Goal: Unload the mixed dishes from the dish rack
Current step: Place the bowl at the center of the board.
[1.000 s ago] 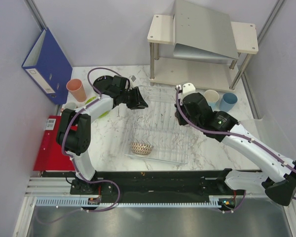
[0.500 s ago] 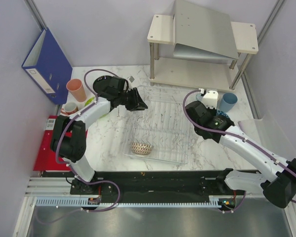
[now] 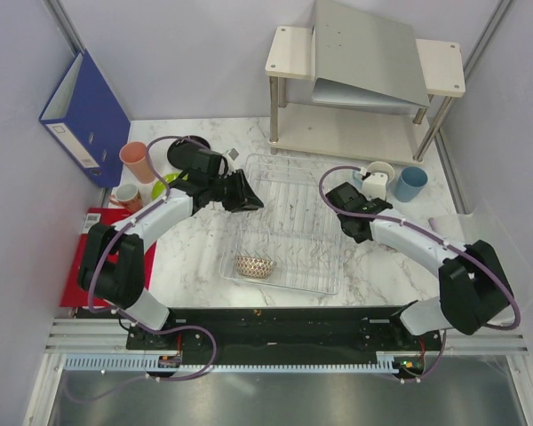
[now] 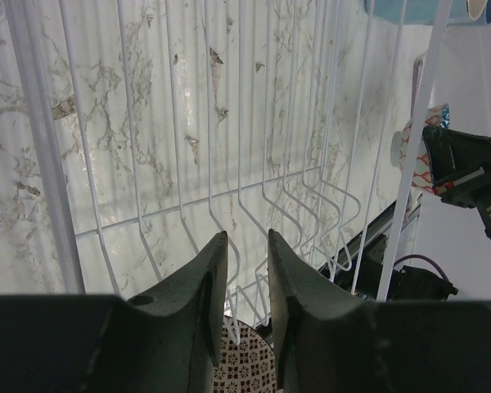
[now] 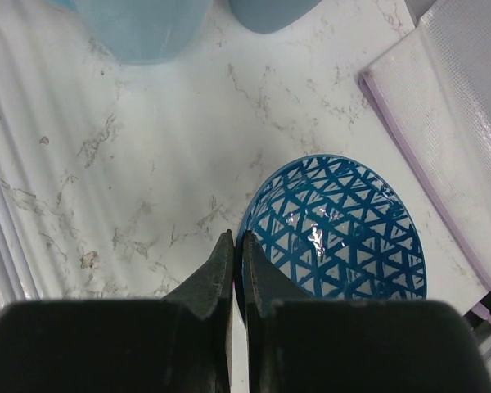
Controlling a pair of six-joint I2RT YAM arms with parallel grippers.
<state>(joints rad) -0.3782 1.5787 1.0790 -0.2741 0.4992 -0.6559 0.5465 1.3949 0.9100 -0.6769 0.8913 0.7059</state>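
The dish rack (image 3: 293, 222) is a see-through tray with a wire grid (image 4: 229, 123). A brown-white patterned bowl (image 3: 255, 265) lies at its near left corner and shows below my left jaws (image 4: 245, 364). My left gripper (image 3: 247, 193) (image 4: 247, 233) hangs over the rack's far left part, its jaws a little apart with nothing between them. My right gripper (image 3: 370, 184) (image 5: 235, 236) is shut on the rim of a bowl (image 5: 335, 229), blue-triangled inside and red-white outside (image 4: 411, 155). That bowl is over the marble just right of the rack. Two light-blue cups (image 5: 143, 29) (image 5: 270, 12) stand beyond it.
A salmon-pink cup (image 3: 137, 161), a mug (image 3: 127, 195) and a lime-green plate (image 3: 164, 185) sit left of the rack. A blue binder (image 3: 84, 111) leans at the far left and a beige two-tier shelf (image 3: 364, 80) stands behind. A plastic sheet (image 5: 458, 123) lies at the right edge.
My right arm carried the red-white bowl from the rack's far right corner out to the right, down beside the blue cups. The left gripper drifted slightly nearer over the rack and narrowed a little.
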